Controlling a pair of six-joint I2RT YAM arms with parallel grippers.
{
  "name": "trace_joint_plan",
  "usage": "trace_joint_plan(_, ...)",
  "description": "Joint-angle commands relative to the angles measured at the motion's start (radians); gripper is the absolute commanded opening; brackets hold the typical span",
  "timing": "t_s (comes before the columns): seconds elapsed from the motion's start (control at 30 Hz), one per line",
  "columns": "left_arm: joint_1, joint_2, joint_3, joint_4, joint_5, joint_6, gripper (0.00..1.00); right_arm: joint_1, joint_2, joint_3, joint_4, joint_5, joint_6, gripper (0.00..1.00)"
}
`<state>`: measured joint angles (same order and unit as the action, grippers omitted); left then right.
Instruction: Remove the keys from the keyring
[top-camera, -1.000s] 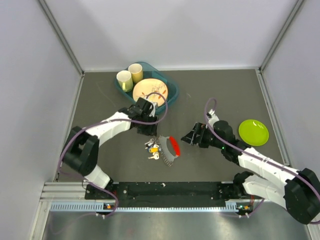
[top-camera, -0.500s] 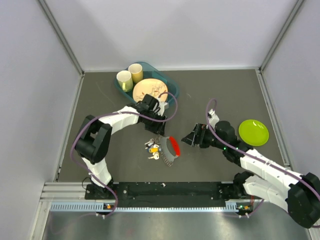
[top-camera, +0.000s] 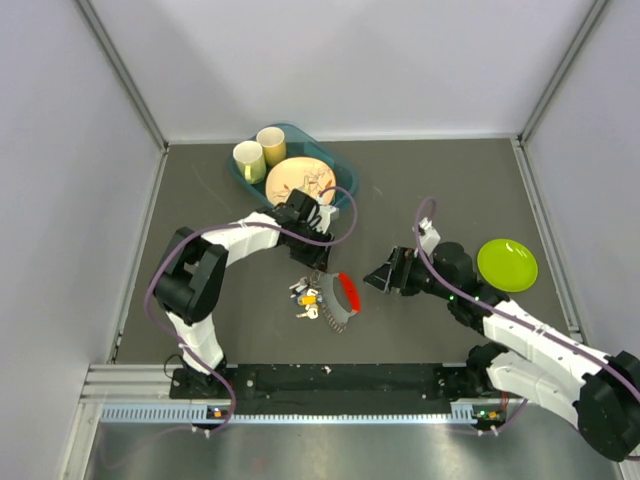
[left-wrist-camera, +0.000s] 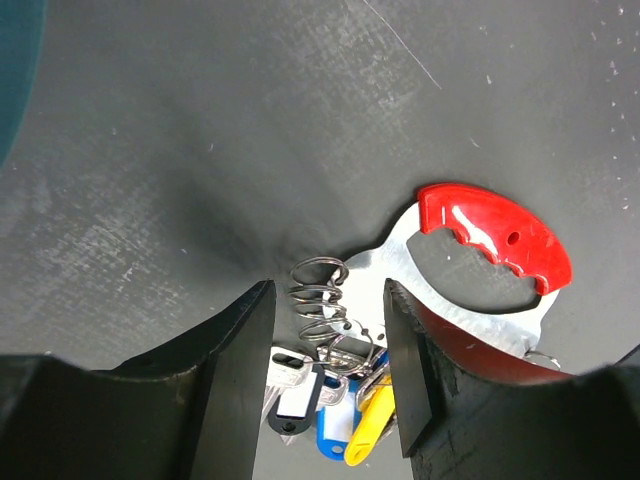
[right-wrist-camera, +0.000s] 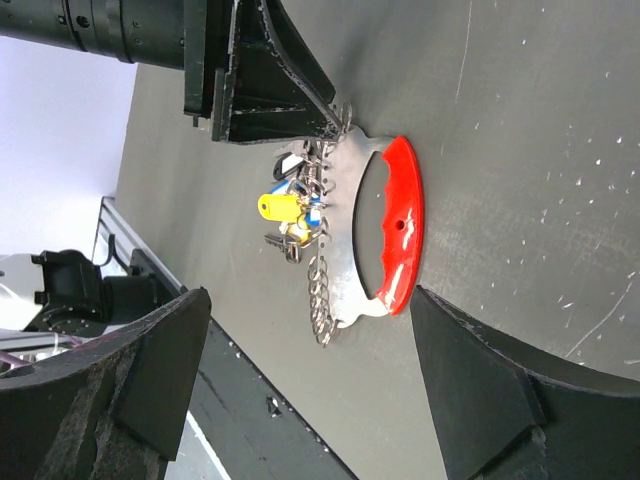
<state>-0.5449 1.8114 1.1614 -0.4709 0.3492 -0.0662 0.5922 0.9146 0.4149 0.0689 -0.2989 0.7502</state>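
Observation:
The keyring lies on the dark table; its red crescent clip (top-camera: 346, 292) is joined to a metal plate with a coil of thin rings (left-wrist-camera: 320, 297). The keys (top-camera: 306, 299), with yellow, blue and black heads, lie bunched at its left and show in the left wrist view (left-wrist-camera: 340, 405). My left gripper (top-camera: 313, 264) is open just behind the bunch, its jaws on either side of the ring coil (left-wrist-camera: 327, 325). My right gripper (top-camera: 377, 277) is open and empty to the right of the clip (right-wrist-camera: 402, 230); in its wrist view (right-wrist-camera: 310, 330) it faces the ring chain (right-wrist-camera: 320, 295).
A teal tray (top-camera: 347, 180) at the back holds two cups (top-camera: 260, 150) and a patterned plate (top-camera: 299, 181). A lime-green plate (top-camera: 507, 265) lies at the right. Walls close in the table on three sides.
My left gripper has moved forward and right, down onto the keyring's rings, and its elbow has swung in. The right gripper has hardly moved.

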Motion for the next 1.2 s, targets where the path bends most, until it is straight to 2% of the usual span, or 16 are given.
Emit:
trace_joint_plan(0.0, 0.002, 0.022, 0.034, 0.020, -0.016, 0.048, 0.53, -0.003, -0.026, 0.018, 0.011, -0.002, -0.029, 0.82)
trace_joint_plan(0.2, -0.001, 0.028, 0.006, 0.035, 0.051, 0.017, 0.51, -0.003, -0.042, 0.015, 0.003, 0.006, -0.025, 0.82)
trace_joint_plan(0.33, -0.004, 0.002, -0.025, 0.028, 0.045, 0.002, 0.50, -0.003, -0.051, 0.004, 0.008, 0.014, -0.020, 0.82)
trace_joint_plan(0.43, -0.004, -0.006, -0.031, 0.037, 0.068, -0.017, 0.43, -0.005, -0.056, 0.002, 0.005, 0.007, -0.023, 0.82)
trace_joint_plan(0.47, -0.004, -0.003, -0.029, 0.034, 0.079, -0.024, 0.37, -0.003, -0.056, 0.001, 0.005, 0.007, -0.026, 0.82)
trace_joint_plan(0.63, -0.004, -0.015, -0.042, 0.006, 0.087, -0.029, 0.21, -0.005, -0.049, -0.013, 0.011, 0.018, -0.028, 0.82)
trace_joint_plan(0.67, -0.004, -0.020, -0.040, -0.006, 0.079, -0.021, 0.17, -0.003, -0.046, -0.011, 0.002, 0.032, -0.046, 0.82)
trace_joint_plan(0.7, -0.004, -0.023, -0.034, -0.027, 0.079, -0.018, 0.09, -0.005, -0.045, 0.002, -0.018, 0.049, -0.061, 0.82)
trace_joint_plan(0.83, -0.004, -0.044, -0.022, -0.051, 0.132, -0.018, 0.00, -0.003, -0.037, 0.021, -0.023, 0.077, -0.103, 0.83)
trace_joint_plan(1.0, -0.004, -0.107, -0.042, -0.046, 0.175, -0.017, 0.00, -0.003, 0.064, 0.032, 0.023, 0.031, -0.126, 0.85)
trace_joint_plan(1.17, -0.006, -0.136, -0.043, -0.049, 0.201, 0.006, 0.00, -0.003, 0.188, 0.053, 0.121, -0.092, -0.172, 0.85)
